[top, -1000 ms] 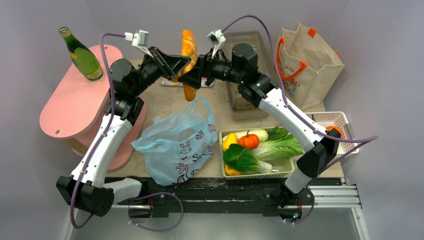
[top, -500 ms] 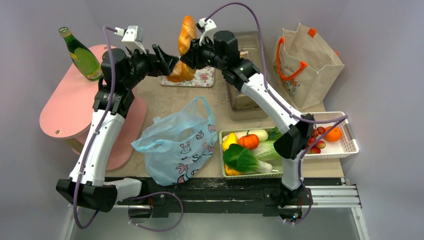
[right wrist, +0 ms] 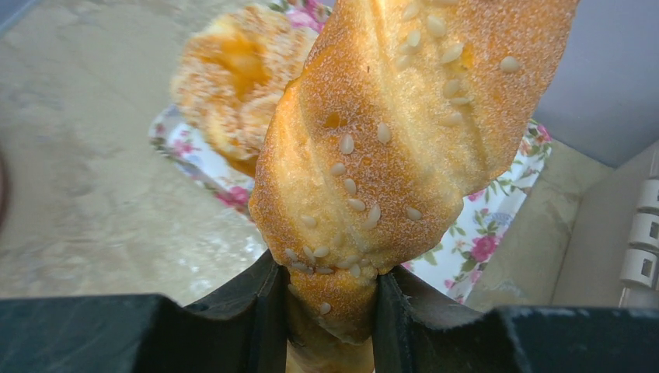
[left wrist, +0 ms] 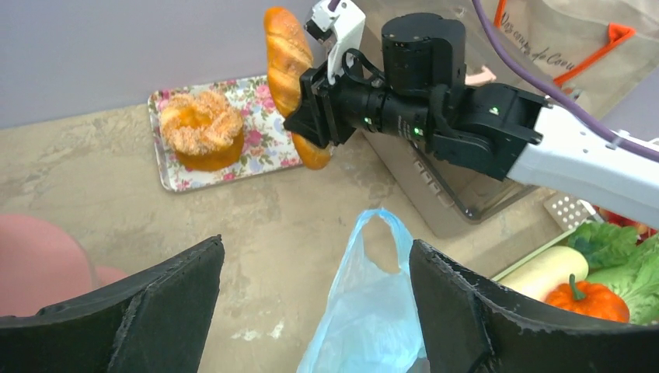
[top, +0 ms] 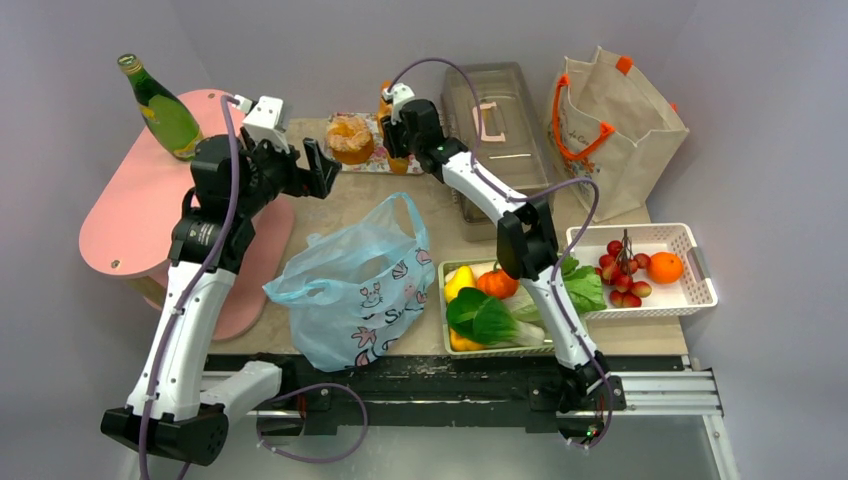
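My right gripper (right wrist: 330, 287) is shut on the lower end of a twisted sesame bread stick (right wrist: 404, 132), which stands upright over the floral tray (right wrist: 497, 225). In the top view the right gripper (top: 398, 128) is at the tray's right end. A round sugared bun (top: 349, 138) sits on the tray's left part. My left gripper (top: 322, 168) hangs open and empty just left of the tray. In its own view the left gripper (left wrist: 316, 245) is above the handle of the blue plastic bag (left wrist: 373, 311), with the bread stick (left wrist: 286, 50) and bun (left wrist: 200, 128) ahead.
A green bottle (top: 165, 110) stands on the pink side table (top: 130, 215). A clear lidded box (top: 495, 120) and a cloth bag (top: 610, 125) are at the back right. The green vegetable tray (top: 505, 350) and white fruit basket (top: 690, 300) lie front right.
The right arm carried the bread stick back and down to the floral tray. The left gripper drew back to the left, away from the bun, which now rests on the tray.
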Robot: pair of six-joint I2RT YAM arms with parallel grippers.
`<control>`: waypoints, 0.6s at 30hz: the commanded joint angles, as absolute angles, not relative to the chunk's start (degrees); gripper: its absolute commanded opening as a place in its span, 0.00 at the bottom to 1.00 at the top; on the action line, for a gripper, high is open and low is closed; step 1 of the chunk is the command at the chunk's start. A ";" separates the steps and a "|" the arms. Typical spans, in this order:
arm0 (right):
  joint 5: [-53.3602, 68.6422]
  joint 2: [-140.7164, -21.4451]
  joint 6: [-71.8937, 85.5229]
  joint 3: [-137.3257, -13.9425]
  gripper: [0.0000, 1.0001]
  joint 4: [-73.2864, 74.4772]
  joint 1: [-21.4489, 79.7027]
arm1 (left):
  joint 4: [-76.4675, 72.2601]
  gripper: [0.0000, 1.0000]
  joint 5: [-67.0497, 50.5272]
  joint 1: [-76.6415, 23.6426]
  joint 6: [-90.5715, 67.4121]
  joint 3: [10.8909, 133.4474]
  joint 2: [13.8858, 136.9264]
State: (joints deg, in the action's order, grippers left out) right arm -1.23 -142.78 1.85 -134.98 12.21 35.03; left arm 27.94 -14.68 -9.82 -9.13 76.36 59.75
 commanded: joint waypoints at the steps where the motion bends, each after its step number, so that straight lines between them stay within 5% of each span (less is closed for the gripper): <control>1: -2.64 -142.64 0.34 -137.65 0.00 -0.40 34.32 | 28.67 0.86 -15.37 -9.67 -6.94 75.11 59.14; 11: -2.15 -149.56 2.21 -140.27 0.09 -6.42 33.24 | 29.84 0.86 -16.76 -9.67 -6.86 74.36 59.59; 13: -2.32 -149.52 2.37 -139.59 0.25 -6.97 33.31 | 30.21 0.86 -17.07 -9.67 -6.64 74.31 59.90; 16: -2.68 -148.81 2.18 -139.66 0.66 -7.38 33.27 | 31.03 0.87 -17.01 -9.67 -5.94 74.63 60.48; 18: -2.36 -147.83 1.80 -139.86 0.78 -7.51 33.30 | 32.04 0.88 -17.36 -9.67 -4.97 74.97 60.95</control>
State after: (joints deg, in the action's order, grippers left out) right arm -2.04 -150.69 2.33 -137.03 -2.15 33.21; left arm 31.14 -16.14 -9.82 -7.29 75.07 60.25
